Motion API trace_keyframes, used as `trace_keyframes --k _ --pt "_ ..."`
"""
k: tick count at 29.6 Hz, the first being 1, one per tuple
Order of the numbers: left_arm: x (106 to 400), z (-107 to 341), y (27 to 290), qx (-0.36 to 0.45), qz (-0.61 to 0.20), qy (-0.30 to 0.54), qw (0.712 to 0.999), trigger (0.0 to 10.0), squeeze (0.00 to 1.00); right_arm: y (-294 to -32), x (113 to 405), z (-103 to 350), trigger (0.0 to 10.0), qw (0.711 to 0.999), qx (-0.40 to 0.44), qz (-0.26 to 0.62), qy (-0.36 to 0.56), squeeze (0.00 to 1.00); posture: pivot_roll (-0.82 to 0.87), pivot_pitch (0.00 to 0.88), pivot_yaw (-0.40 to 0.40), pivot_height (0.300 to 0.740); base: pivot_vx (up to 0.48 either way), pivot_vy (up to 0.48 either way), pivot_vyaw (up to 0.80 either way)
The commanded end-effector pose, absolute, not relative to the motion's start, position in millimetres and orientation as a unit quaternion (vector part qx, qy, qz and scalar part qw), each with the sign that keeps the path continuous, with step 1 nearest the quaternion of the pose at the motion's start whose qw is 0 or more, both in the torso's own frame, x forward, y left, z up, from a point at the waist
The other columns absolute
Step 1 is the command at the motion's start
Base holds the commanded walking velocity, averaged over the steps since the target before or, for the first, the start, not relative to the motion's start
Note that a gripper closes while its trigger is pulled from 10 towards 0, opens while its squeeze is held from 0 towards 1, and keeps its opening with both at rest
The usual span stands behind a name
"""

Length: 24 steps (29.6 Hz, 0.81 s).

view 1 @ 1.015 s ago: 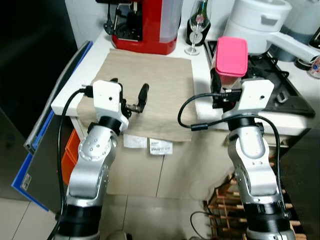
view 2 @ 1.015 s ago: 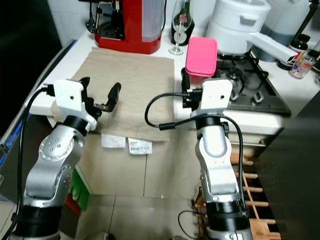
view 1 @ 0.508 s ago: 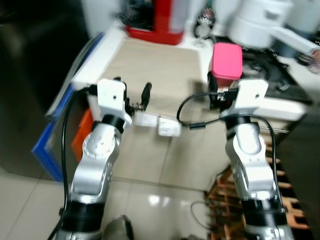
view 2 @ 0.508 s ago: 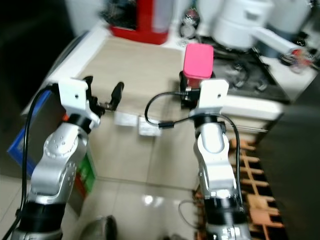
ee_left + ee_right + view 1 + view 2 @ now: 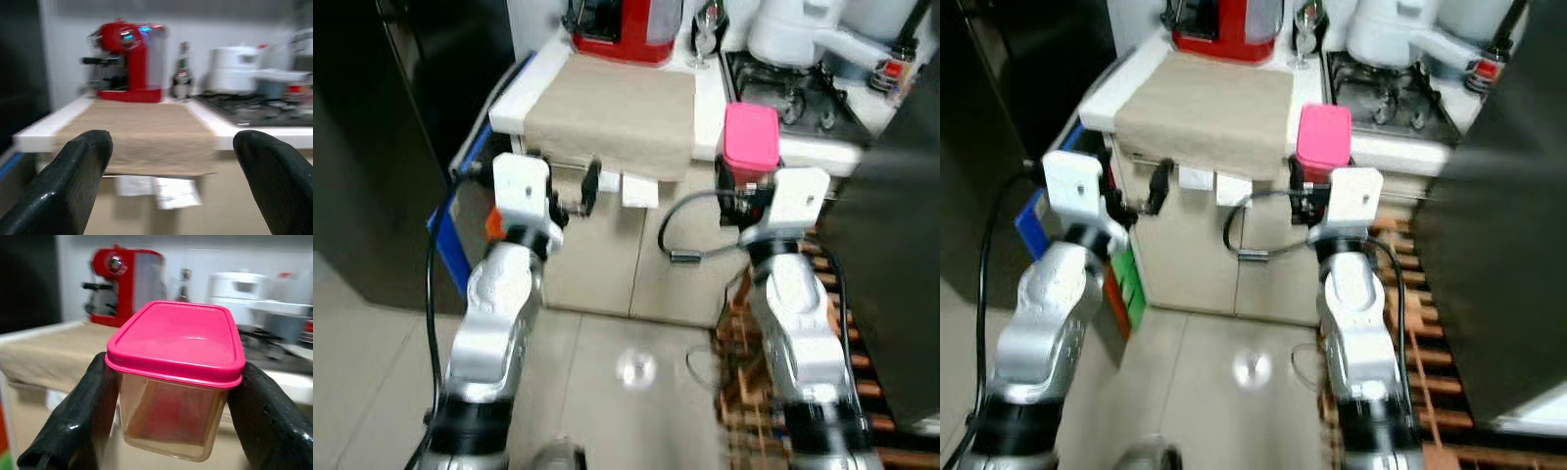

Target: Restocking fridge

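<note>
Now the right pincer (image 5: 171,396) still grips the pink-lidded container (image 5: 177,367), farther from the counter (image 5: 710,93).

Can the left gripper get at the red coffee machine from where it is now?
Probably not yet. The left gripper, open and empty, hangs in front of the counter edge, while the red coffee machine stands at the back, beyond the beige cloth. Nothing blocks it; it's just far.

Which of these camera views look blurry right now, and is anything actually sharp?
Both eye views are softly motion-blurred throughout. In the left wrist view the red coffee machine and counter are smeared, but the left hand is fairly sharp. The right wrist view is sharpest: the pink-lidded container in the right hand is crisp, its background blurred.
</note>
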<state>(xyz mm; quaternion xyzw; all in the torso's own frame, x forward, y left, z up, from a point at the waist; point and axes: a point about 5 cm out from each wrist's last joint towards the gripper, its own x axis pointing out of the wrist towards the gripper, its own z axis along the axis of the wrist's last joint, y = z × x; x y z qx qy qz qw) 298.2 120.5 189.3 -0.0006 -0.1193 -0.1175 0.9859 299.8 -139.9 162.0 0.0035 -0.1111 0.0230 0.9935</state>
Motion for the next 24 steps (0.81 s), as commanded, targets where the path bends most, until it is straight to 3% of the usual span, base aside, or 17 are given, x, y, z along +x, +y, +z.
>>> trace_keyframes --k 1,8,17,24 --pt "299.0 191.6 115.9 -0.004 -0.131 -0.124 0.984 10.0 0.00 -139.1 300.4 172.9 0.0 0.991 0.010 0.028 -0.130 0.00 -0.04 0.000 -0.030 0.740 -0.292 -0.296 0.00" --pt "298.1 191.2 114.8 -0.005 -0.136 -0.123 0.983 10.0 0.00 -137.3 301.0 169.8 0.0 0.992 0.005 0.036 -0.121 0.00 -0.04 0.000 -0.030 0.740 -0.268 -0.283 0.00" --pt "294.1 191.0 113.6 -0.010 -0.157 -0.128 0.979 10.0 0.00 -140.2 299.7 164.4 0.0 0.994 -0.002 0.036 -0.107 0.00 -0.04 0.000 -0.025 0.740 0.000 0.000 0.00" --pt "291.5 192.5 113.1 -0.017 -0.162 -0.135 0.977 10.0 0.00 -141.9 297.9 163.6 0.0 0.994 -0.008 0.040 -0.106 0.00 -0.04 0.000 -0.025 0.740 0.000 -0.480 0.00"
